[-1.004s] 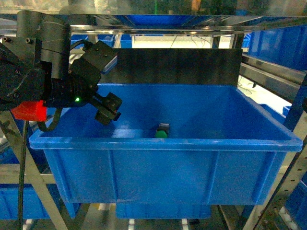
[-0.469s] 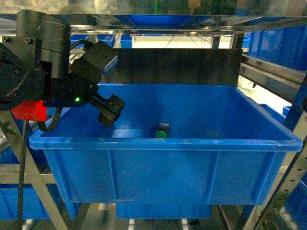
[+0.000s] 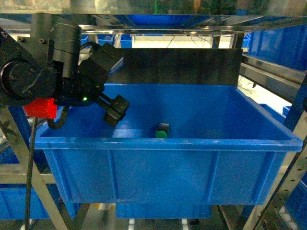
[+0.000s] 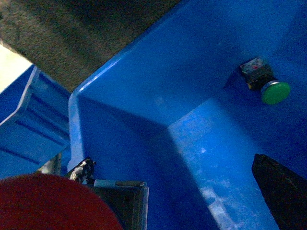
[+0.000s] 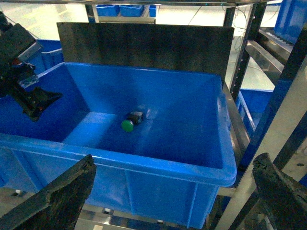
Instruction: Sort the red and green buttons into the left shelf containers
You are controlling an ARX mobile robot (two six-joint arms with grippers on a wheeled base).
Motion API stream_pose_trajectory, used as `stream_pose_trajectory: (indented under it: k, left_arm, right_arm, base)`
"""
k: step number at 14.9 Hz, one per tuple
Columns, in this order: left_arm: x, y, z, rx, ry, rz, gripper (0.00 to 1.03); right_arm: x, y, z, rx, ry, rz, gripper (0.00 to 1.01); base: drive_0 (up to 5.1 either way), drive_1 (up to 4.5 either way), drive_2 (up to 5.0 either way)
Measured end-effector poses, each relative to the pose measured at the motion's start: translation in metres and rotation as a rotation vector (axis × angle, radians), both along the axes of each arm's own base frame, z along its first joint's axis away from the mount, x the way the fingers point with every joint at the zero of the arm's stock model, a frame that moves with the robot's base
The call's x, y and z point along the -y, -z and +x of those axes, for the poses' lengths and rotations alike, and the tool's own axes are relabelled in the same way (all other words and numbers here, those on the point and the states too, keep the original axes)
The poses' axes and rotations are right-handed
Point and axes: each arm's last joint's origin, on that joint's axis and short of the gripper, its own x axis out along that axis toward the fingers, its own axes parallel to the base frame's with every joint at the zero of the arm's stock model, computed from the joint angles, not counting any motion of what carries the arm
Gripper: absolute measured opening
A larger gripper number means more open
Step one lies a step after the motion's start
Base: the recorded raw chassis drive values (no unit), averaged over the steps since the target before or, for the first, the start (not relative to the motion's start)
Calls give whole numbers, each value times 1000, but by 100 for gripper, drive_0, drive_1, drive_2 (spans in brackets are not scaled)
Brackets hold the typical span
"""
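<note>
One green button (image 3: 162,133) lies on its side on the floor of the big blue bin (image 3: 168,143), near the middle and toward the back wall. Its round green cap points at the front rim and its grey-black body trails behind. From the right wrist camera it sits just left of centre on the bin floor (image 5: 132,120), touching nothing else. I count only that one button lying loose.

A broad red dome (image 4: 53,203) fills the bottom left corner of the left wrist view, right up against the lens. It is the red part on my own left arm, blurred and cropped.

The left gripper (image 3: 115,109) hangs over the bin's left end, tilted down toward the inside. Its jaws stand wide open with nothing caught in them. The right gripper (image 5: 175,196) sits outside the bin's front wall, its two dark fingers spread wide with nothing between them.

A dark flat panel (image 3: 177,67) stands upright behind the bin. More blue bins (image 5: 112,9) sit on the metal shelving (image 3: 273,76) around it. I can read no label or writing anywhere.
</note>
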Motion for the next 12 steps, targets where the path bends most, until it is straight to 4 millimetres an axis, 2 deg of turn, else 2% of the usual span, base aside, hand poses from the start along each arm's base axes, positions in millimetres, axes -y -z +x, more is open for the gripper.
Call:
stream_pose_trajectory:
  k: [3, 12]
  left_arm:
    - [10, 7, 0, -21, 10, -11, 98]
    - [10, 13, 4, -29, -22, 11, 98]
  right_arm:
    - [0, 0, 0, 0, 0, 0, 98]
    - [0, 0, 0, 0, 0, 0, 98]
  base:
    - [0, 0, 0]
    - [0, 0, 0]
